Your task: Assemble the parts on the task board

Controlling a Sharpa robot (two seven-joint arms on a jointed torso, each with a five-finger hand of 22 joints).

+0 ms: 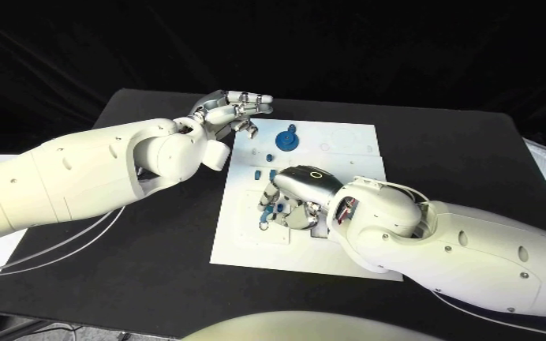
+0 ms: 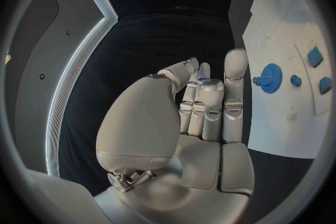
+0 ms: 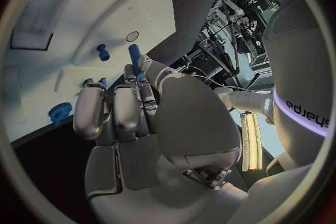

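The right hand (image 1: 293,199) pinches a blue cylindrical peg (image 3: 134,56) over the white task board (image 1: 353,140) at frame centre; the left hand (image 1: 231,112) hovers upper left, fingers curled and empty, beside a blue toothed gear (image 1: 289,140).

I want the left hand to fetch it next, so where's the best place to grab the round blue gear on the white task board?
Probably by the toothed rim of the round blue gear, pinched across its width from above. It seems to lie flat on the white task board with a small blue part right against its far edge, and the left hand hovers beside it.
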